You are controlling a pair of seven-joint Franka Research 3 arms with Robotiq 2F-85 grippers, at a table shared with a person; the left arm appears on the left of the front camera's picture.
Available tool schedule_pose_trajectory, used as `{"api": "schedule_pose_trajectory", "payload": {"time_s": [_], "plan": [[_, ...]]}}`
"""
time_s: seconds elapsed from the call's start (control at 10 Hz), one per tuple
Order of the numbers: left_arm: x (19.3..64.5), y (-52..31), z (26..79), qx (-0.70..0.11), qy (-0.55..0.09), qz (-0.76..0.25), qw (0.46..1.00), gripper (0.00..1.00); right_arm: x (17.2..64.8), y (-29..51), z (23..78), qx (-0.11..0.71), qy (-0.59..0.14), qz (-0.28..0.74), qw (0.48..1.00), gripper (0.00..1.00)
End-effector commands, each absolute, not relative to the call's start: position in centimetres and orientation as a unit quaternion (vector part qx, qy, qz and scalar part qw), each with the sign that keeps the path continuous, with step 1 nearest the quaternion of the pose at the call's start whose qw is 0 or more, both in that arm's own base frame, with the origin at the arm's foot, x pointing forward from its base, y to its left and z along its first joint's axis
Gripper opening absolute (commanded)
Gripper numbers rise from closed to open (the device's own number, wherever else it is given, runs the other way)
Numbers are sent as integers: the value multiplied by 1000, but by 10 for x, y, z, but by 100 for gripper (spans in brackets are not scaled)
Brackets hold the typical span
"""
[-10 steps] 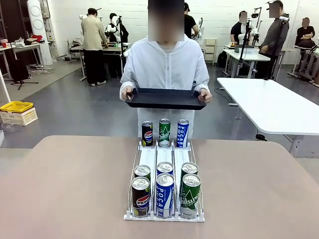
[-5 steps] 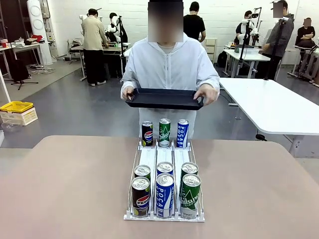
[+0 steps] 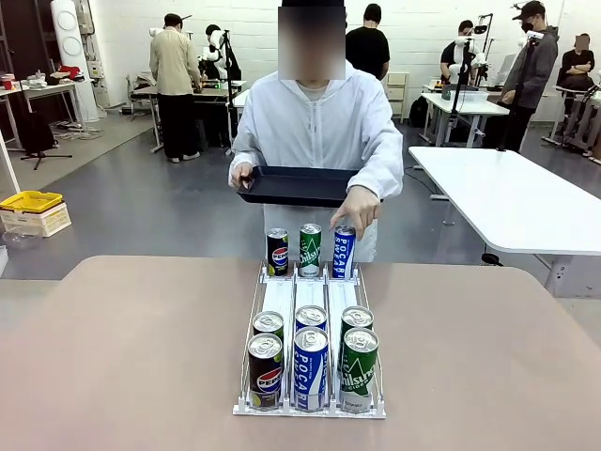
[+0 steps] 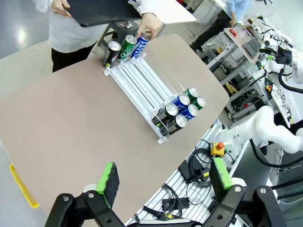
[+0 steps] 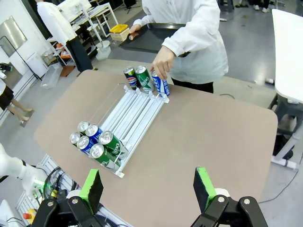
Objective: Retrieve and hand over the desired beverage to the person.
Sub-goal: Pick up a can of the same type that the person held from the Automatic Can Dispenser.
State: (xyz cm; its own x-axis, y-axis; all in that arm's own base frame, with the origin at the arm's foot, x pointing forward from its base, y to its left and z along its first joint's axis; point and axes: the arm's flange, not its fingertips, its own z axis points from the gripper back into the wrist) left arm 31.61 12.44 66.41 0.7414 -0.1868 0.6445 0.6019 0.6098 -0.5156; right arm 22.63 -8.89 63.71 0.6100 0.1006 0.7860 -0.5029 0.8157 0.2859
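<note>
Holding a black tray (image 3: 291, 185) level by its picture-left end with one hand (image 3: 240, 175), the person (image 3: 315, 122) in a white zip-up jacket stands at the far side of the tan surface (image 3: 122, 357), facing a white three-lane rack (image 3: 310, 299) that runs lengthwise down the middle. Three cans stand upright in a row at the rack's far end, one per lane: a dark Pepsi can (image 3: 278, 252) on the left, a green can (image 3: 310, 249) in the centre and the blue-and-white can (image 3: 344, 254) on the right. The person's other hand (image 3: 355, 209) reaches down past the tray's front edge, its fingers at the top of the blue-and-white can. Six more cans (image 3: 311, 368) stand two deep at the rack's near end, dark on the left, blue-and-white in the centre, green on the right. Seen from its wrist camera, the left end effector (image 4: 164, 176) hangs high over the near side of the surface, well apart from the rack, with its green pads spread wide. The right end effector (image 5: 148, 183) hangs likewise above the near edge, its pads also wide apart.
</note>
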Motion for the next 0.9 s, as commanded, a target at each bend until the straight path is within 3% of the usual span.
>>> {"api": "schedule_pose_trajectory", "payload": {"time_s": [0.0, 0.8], "plan": [[317, 126, 666, -381, -283, -240, 847, 100, 227, -89, 637, 249, -406, 173, 862, 100], [317, 126, 666, -381, -283, -240, 847, 100, 227, -89, 637, 249, -406, 173, 862, 100]]}}
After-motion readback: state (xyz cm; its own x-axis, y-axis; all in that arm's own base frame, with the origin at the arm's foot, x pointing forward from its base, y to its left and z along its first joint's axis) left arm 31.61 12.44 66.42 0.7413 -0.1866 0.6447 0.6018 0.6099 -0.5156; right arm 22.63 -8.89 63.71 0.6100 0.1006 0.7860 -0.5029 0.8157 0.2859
